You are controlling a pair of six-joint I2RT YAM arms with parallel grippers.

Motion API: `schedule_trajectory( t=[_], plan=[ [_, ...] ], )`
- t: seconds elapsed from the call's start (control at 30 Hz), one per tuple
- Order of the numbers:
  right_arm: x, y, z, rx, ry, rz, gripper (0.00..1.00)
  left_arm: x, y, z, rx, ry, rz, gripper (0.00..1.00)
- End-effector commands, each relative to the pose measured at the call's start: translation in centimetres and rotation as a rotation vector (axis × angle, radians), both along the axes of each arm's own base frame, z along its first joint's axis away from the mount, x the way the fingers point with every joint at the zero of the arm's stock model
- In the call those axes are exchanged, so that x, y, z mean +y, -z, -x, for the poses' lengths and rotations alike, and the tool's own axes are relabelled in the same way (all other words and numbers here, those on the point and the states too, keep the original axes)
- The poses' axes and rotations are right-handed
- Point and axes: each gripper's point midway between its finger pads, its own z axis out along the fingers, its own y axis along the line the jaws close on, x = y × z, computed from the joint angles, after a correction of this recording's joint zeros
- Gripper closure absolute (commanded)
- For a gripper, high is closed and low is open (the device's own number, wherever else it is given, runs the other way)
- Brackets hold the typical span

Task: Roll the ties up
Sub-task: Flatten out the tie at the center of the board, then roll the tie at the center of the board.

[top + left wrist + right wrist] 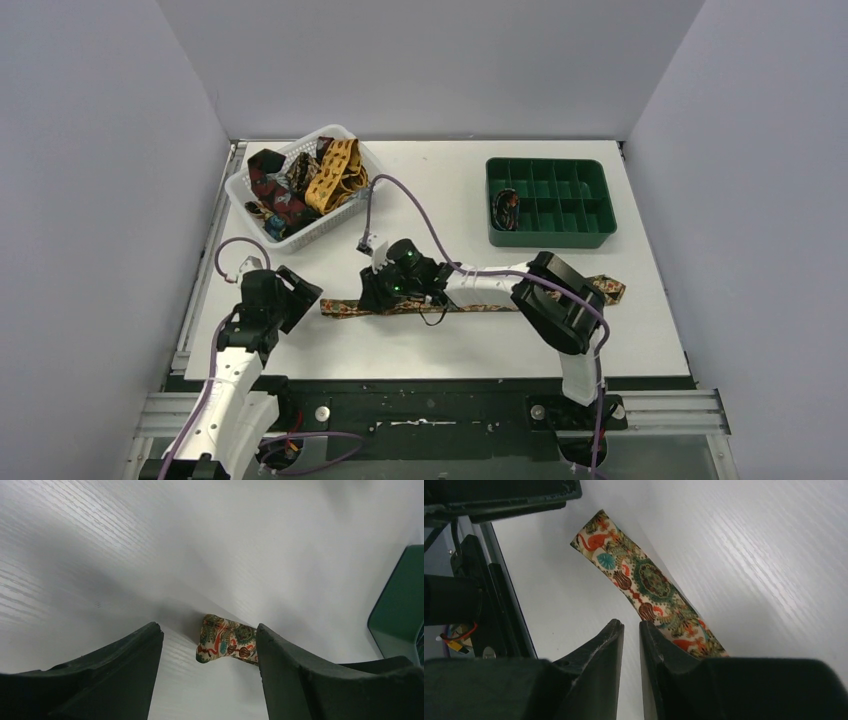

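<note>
1. Left gripper (208, 630) comes first: it hangs low over the table (430, 345) with its jaws wide and nothing between them. It faces the narrow end of the flat tie (649, 580), close to it but apart. Likely it stands ready to steady that end.
2. White basket (236, 186) sits at the far left with loose ties (335, 175) piled in it, dark red and mustard. These look like the stock not yet rolled.
3. Flat tie lies stretched along the near middle of the table, narrow end to the left and wide end to the right. It is laid straight, probably so the roll can start cleanly from one end.
4. Right gripper (631, 625) is down at the tie near its narrow end. Its jaws are drawn narrow, with only a slit between them and no cloth visible in the slit. The tie runs under one finger; whether it is pinned cannot be told.
5. Green tray (550, 232) sits far right and has many compartments. One left compartment holds a coiled tie (505, 208), so that looks like the drop-off for finished rolls.
6. Judged stage: start of rolling this tie, with no turn wound yet.
</note>
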Motion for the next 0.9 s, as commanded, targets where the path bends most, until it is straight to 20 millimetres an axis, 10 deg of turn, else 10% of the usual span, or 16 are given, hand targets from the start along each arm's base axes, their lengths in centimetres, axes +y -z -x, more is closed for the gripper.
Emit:
schedule_trajectory(
  t=[0.0, 0.87],
  plan=[
    [3.7, -3.6, -2.0, -0.043, 0.031, -0.124, 0.81, -0.5, 0.1, 0.1, 0.004, 0.008, 0.039, 0.35],
    [4.6, 3.7, -0.7, 0.060, 0.010, 0.090, 0.89, -3.5, 2.6, 0.2, -0.090, 0.129, 0.170, 0.51]
  ],
)
